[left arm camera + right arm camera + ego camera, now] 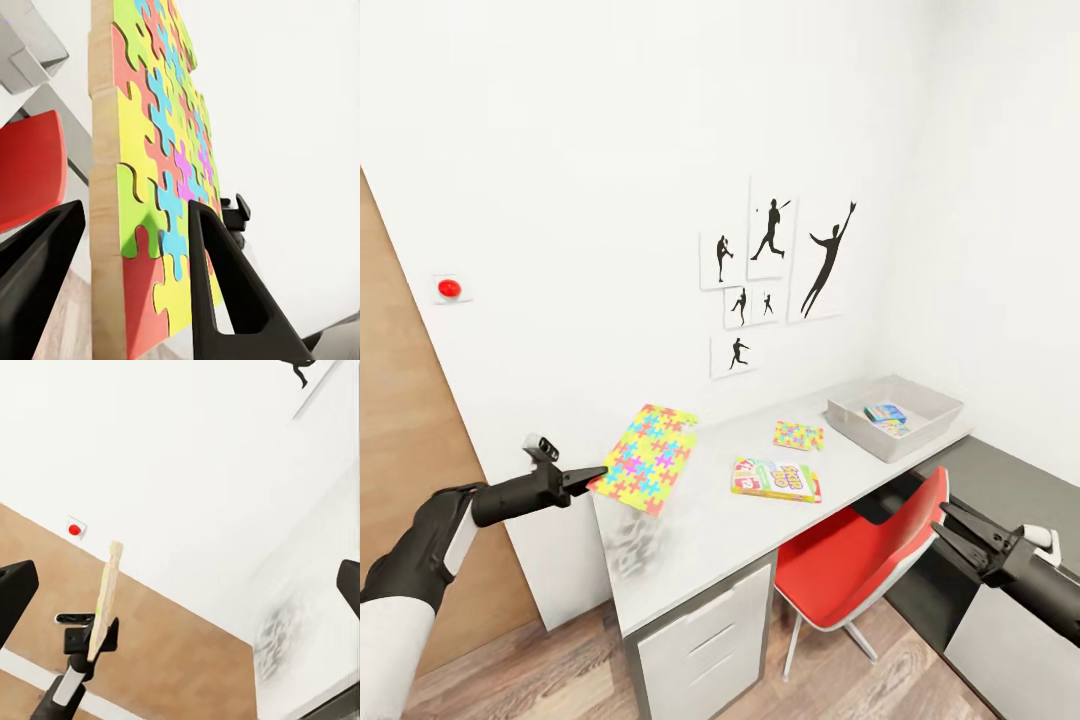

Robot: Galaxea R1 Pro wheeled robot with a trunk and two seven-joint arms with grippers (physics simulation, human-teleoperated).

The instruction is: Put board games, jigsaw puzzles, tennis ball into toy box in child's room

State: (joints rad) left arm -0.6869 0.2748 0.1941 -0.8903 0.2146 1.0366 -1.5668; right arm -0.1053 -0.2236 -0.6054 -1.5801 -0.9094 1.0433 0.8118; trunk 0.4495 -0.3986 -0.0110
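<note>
Left gripper (pixel 596 472) clamped on large jigsaw puzzle (pixel 647 458), gripped at its near lower edge; sheet lifted clear of table (pixel 690 540), tilted, patterned face up and toward head camera, shadow on desk top below. Left wrist view: puzzle (pixel 161 165) edge-on betw. the two black fingers (pixel 217 277), wooden back one side, coloured pieces other side; whether both pads touch, can't tell.

Right gripper (pixel 950 531) spread wide, nothing betw. fingers, held low, beside red chair (pixel 855 565) rim, in front of dark grey cabinet (pixel 1010 475). Right wrist view: fingertips (pixel 15 596) far apart at both sides, left arm w/ held puzzle (pixel 105 600) seen edge-on across room, red wall button (pixel 73 530) behind.

Rel. to left gripper: Skip-Bo box (pixel 776 479) flat on table, further along toward right gripper, near front edge. Small jigsaw puzzle (pixel 798 435) flat just beyond Skip-Bo, toward wall. Toy box (pixel 895 414) at far end of desk top, well apart from left gripper, above and beyond right gripper; blue-teal board game (pixel 885 412) inside it, plus sth. small beside it, too small to tell.

Black athlete silhouette pictures (pixel 775 270) on wall above desk.
</note>
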